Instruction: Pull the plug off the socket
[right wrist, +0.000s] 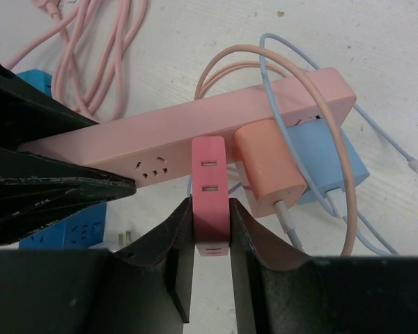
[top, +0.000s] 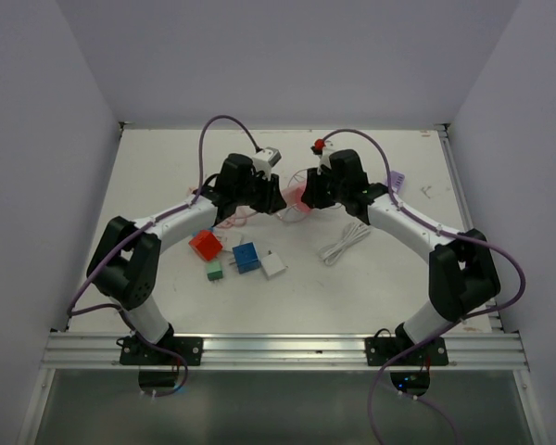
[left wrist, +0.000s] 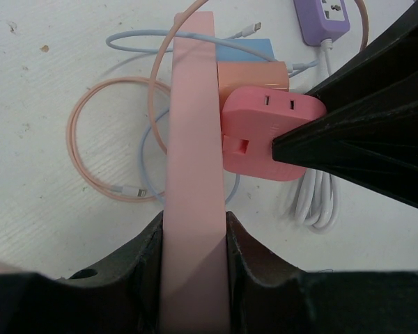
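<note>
plug: pink, centre of the right wrist view, seated in the side of the pink power strip, just left of an orange charger.
right gripper: lower centre of that view, closed on the plug, with one finger against each flat face.
left gripper: lower centre of the left wrist view, clamped around the power strip.
blue charger: right of the orange charger, also in the strip.
top view: both grippers meet at mid-frame.

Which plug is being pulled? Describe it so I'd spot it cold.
Find the long pink power strip mid-table. Three blocks sit plugged along it. The target is the pink plug at the row's end, next to the orange charger, blue charger beyond.
</note>
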Controlling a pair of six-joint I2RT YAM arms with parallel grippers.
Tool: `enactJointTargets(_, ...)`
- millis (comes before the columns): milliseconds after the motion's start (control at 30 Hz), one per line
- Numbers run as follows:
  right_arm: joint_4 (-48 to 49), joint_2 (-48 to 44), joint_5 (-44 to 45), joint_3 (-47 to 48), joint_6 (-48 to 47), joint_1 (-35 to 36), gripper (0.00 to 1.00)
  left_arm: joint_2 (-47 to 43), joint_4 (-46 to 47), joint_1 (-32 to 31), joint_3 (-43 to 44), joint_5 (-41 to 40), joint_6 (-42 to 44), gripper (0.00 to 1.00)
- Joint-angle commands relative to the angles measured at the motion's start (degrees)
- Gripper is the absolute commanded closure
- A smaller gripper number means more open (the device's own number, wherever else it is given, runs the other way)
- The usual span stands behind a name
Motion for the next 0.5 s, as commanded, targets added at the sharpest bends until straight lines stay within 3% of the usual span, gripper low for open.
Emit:
enactJointTargets(0, 1.35, -0.01, -3.13, -0.43, -1.14, 0.27, 0.74, -3.41, 7.06, 0.22, 1.96, 3.41, 1.68, 1.00)
enactJointTargets(200, 0.29, -1.06, -2.78, -0.87, -2.11, 0.27, 1.00, -3.41, 8.90, 1.54, 0.12, 4.99, 2.65, 1.00)
enactJointTargets(467, -5.14, -3.43, -4.98, -0.17, -5.88, 0.36, 1.00, -1.30, 9.18, 6.46, -1.47, 3.50, 6.94, 1.00)
